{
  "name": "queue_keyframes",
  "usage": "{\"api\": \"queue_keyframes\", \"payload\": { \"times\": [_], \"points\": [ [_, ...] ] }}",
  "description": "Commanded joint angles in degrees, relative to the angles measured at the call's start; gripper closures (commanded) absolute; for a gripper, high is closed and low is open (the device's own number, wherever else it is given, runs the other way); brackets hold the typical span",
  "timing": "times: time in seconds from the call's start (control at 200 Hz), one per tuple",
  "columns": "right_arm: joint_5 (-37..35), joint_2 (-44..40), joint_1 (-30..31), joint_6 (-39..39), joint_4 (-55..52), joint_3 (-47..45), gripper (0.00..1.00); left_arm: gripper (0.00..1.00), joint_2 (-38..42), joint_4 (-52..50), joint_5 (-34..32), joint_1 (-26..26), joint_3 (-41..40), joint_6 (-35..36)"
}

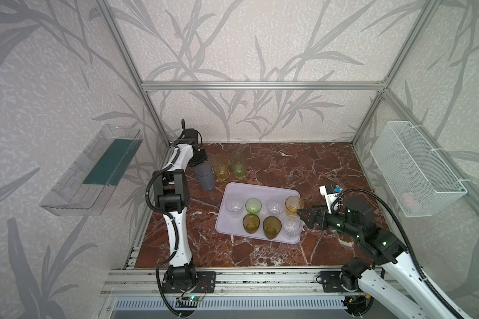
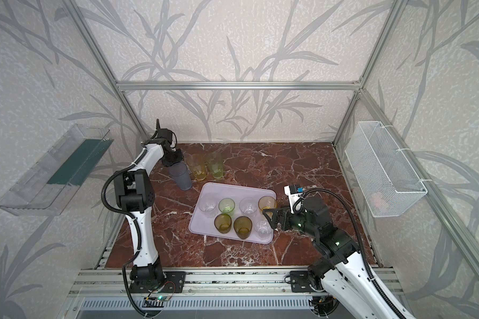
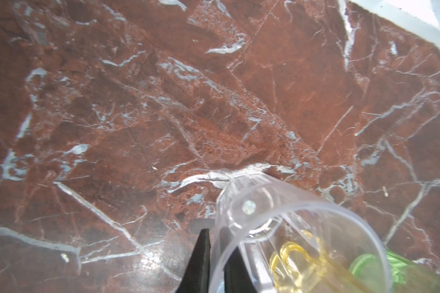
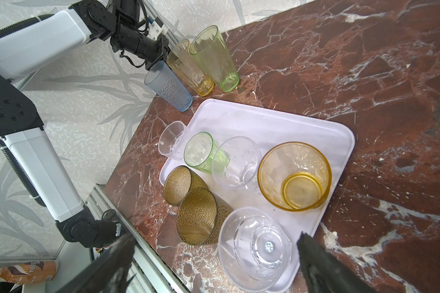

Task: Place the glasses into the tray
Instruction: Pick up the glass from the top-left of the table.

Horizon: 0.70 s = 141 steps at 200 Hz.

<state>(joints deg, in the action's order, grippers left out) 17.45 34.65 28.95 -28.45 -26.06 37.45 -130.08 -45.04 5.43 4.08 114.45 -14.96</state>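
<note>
Though unclear overhead, left hand on tumbler

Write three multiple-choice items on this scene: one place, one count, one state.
1. How many glasses stand in the tray? A five B seven C nine
2. Where are the four tall glasses? A in the tray B on the table beyond the tray C in a wire basket
3. The right tool is: A open B shut on a glass C out of view
Key: 1 B, four behind, three in front. 2 B, all stand on marble past the far rim. 3 A, its jaws stand wide apart.
</note>
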Motion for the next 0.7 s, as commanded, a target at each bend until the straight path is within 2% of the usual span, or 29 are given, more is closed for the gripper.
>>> {"api": "queue_keyframes", "payload": {
  "times": [0.0,0.2,0.465,0.7],
  "points": [
    [-0.6,-0.6,-0.4,0.3,-0.7,-0.6,0.01,0.92,-0.4,-2.8,-1.6,-0.3,2.2,1.1],
    [-0.7,-0.6,-0.5,0.4,-0.7,-0.7,0.01,1.0,0.1,-3.8,-2.9,-0.3,2.8,1.3],
    [-0.1,-0.3,-0.6,0.1,-0.1,-0.6,0.01,1.0,3.1,-5.1,-6.6,-0.1,2.7,-0.7],
    [0.1,-0.1,-0.7,0.4,-0.1,-0.4,0.01,1.0,9.7,-4.0,-9.9,0.0,0.3,-3.5]
  ]
}}
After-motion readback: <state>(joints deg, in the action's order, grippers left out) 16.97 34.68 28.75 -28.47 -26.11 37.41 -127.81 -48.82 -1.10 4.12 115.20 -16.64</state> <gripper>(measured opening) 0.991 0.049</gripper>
